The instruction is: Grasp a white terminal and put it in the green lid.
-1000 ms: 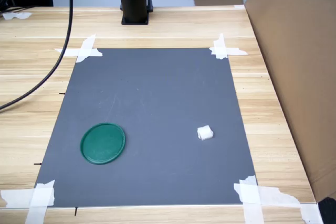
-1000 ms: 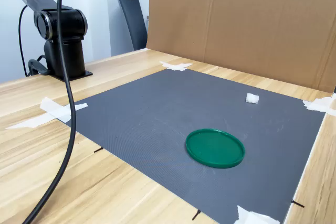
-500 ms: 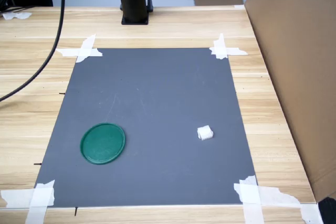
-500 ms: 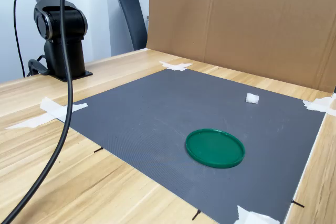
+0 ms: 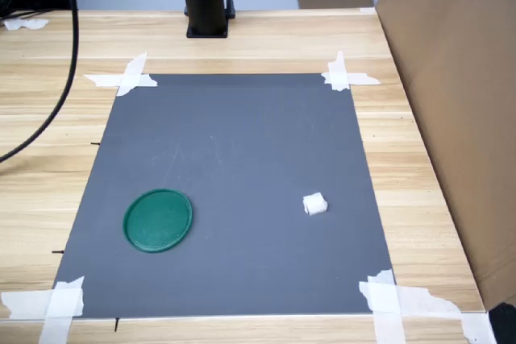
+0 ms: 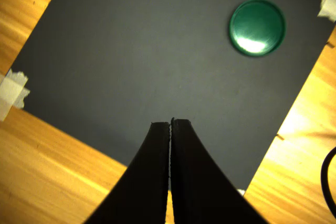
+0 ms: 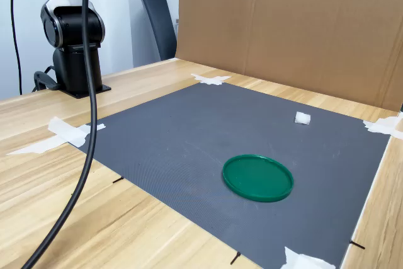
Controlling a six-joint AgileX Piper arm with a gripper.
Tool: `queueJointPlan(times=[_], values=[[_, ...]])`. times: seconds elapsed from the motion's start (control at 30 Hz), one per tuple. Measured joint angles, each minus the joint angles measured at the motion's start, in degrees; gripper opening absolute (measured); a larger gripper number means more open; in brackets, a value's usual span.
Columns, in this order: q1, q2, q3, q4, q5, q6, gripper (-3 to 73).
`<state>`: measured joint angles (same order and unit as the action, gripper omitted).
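A small white terminal (image 5: 314, 205) lies on the grey mat (image 5: 234, 142) toward the first exterior view's right; it is the small white block (image 7: 303, 118) in the second exterior view. The green lid (image 5: 158, 220) rests flat on the mat near the first exterior view's lower left, also seen as a dark-green disc (image 7: 257, 177) and from high above (image 6: 257, 27). My gripper (image 6: 170, 124) appears only in the wrist view, high over the mat, its two black fingers pressed together with nothing between them. The terminal is partly cut off at the wrist view's top edge.
The arm's black base (image 5: 206, 6) stands at the table's far edge. A black cable (image 7: 85, 124) hangs down across the second exterior view's left. A cardboard wall (image 5: 451, 102) borders the mat. White tape strips (image 5: 129, 78) hold the mat's corners.
The arm has risen, and the hanging cable has swung toward the first exterior view's left. Lid and terminal have not moved.
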<state>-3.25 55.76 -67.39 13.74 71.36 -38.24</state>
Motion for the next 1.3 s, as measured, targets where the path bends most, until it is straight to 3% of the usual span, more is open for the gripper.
queueJointPlan(times=[0.27,0.6,0.67,0.77,0.87,1.13,1.3], values=[[0.0,11.9,-15.9,-0.9,0.2,4.3,-2.8],[0.0,18.9,-21.0,-0.7,0.2,7.3,-2.8],[1.7,20.5,-21.0,-2.3,0.2,8.7,-2.8],[7.9,22.0,-21.0,-8.8,0.2,12.4,-2.8],[12.3,22.4,-21.0,-12.5,0.2,15.4,-2.8],[15.4,24.1,-21.9,-12.2,-0.8,17.1,-2.8],[17.2,32.5,-31.8,-13.7,0.1,12.1,-2.2]])
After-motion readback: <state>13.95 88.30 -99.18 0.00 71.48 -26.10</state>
